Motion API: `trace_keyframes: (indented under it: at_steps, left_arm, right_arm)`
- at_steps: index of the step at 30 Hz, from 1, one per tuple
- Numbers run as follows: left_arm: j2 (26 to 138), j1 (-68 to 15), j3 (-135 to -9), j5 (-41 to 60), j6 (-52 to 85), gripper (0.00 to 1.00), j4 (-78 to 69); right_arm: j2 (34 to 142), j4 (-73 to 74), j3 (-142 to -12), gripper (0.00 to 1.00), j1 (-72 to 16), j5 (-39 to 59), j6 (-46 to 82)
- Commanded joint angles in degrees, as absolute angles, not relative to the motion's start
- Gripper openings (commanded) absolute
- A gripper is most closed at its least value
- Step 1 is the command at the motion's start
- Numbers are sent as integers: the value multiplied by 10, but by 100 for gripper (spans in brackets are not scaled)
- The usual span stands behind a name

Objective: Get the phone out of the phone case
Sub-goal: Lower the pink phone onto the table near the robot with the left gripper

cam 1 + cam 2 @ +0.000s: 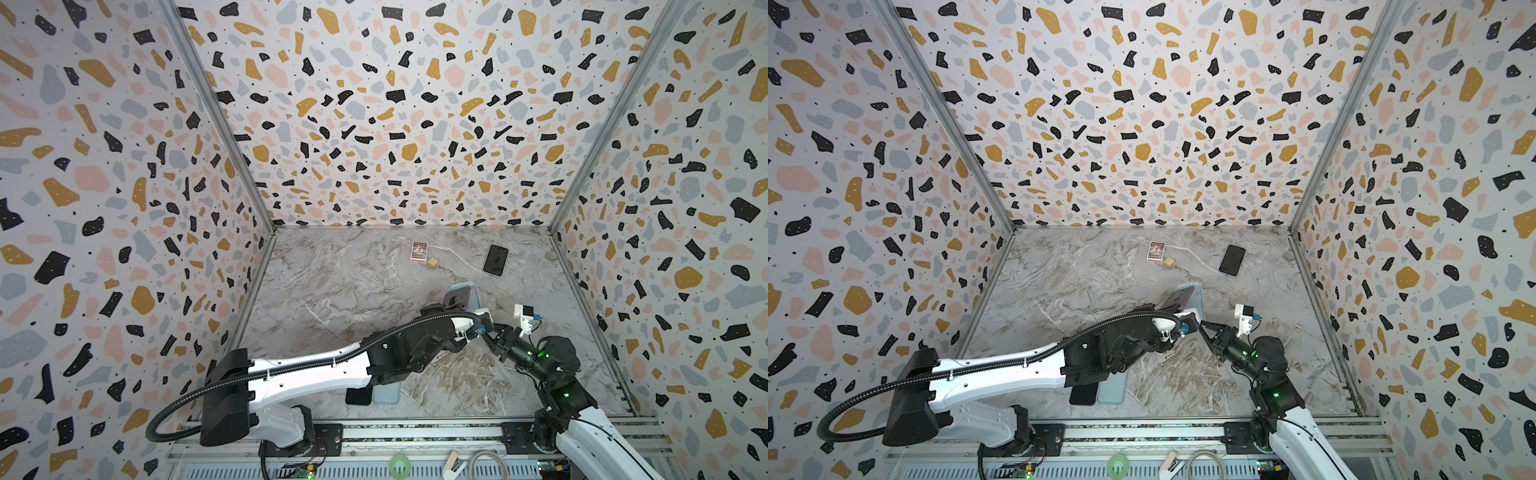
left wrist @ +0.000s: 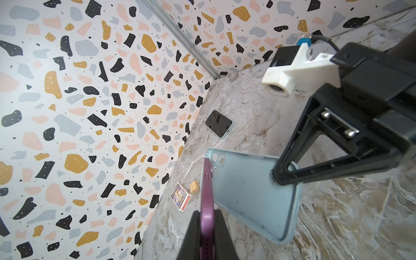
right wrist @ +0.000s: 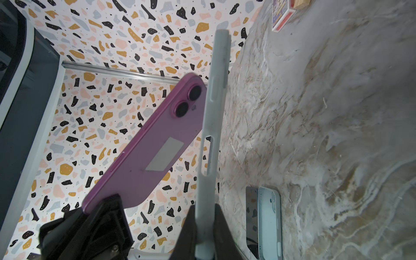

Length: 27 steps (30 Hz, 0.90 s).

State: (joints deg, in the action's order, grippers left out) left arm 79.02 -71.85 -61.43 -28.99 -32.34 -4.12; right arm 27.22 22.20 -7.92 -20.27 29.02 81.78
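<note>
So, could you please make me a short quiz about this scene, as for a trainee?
1. True or false: the purple phone sits inside the light blue case.
2. What does the right hand hold? A) the light blue case B) the purple phone C) nothing
3. How many dark phones lie flat on the table?
Key: 1 false, the left hand holds it outside the case. 2 A. 3 two: the far dark phone and the near dark phone.
</note>
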Motion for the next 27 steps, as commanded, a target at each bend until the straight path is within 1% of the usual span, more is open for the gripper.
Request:
trace_keyframes:
  at_steps: [1, 6, 10, 12, 14, 17, 27]
  left_arm:
    - [765, -729, -601, -294, -311, 0, -70]
    - [750, -738, -572, -313, -297, 0, -69]
    - [740, -772, -548, -367, -281, 0, -63]
    - [734, -785, -528, -379, -259, 0, -60]
    - [731, -802, -501, -418, -244, 0, -67]
    - [730, -822, -473, -439, -228, 0, -66]
    - [739, -862, -421, -474, -165, 0, -29]
  right_arm:
    - [259, 217, -84, 0, -204, 268, 818]
    - [255, 209, -73, 0, -204, 263, 821]
    - [249, 172, -77, 0, -204, 261, 809]
    - [246, 149, -83, 0, -204, 262, 801]
    - [244, 130, -84, 0, -205, 268, 796]
    - [235, 108, -80, 0, -207, 272, 793]
    - [191, 38, -71, 0, -249, 249, 795]
